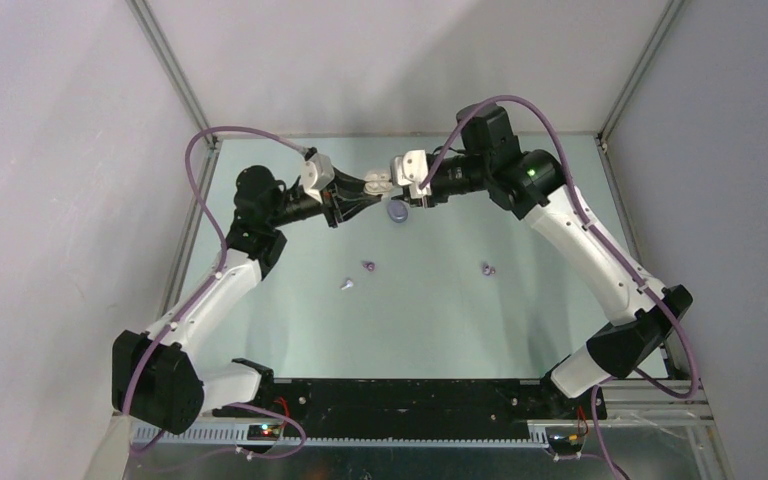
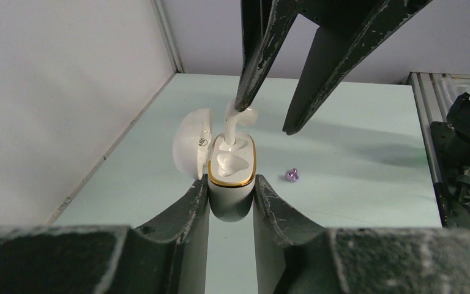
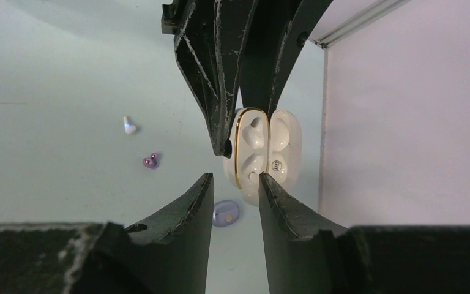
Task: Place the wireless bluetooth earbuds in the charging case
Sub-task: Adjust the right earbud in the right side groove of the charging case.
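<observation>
Now, white earbud (image 2: pixel 240 120), stem sunk in case (image 2: pixel 232 181) slot, bulb end pointing outward.

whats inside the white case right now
One white earbud stands stem-down in the far well of the open white case, beside a finger of the right gripper. The near well looks empty. The earbud covers the far well's bottom; the left gripper hides the case's sides.

Lower shell of white case (image 2: pixel 231 205) hidden between left gripper (image 2: pixel 231 184) fingers. White earbud (image 2: pixel 237 125) stem sunk in slot, head partly covered by right gripper (image 2: pixel 263 119) finger. Purple case (image 3: pixel 226 213) partly hidden behind right finger. Purple earbud (image 2: pixel 292 176) beyond fingertips too small for detail.
</observation>
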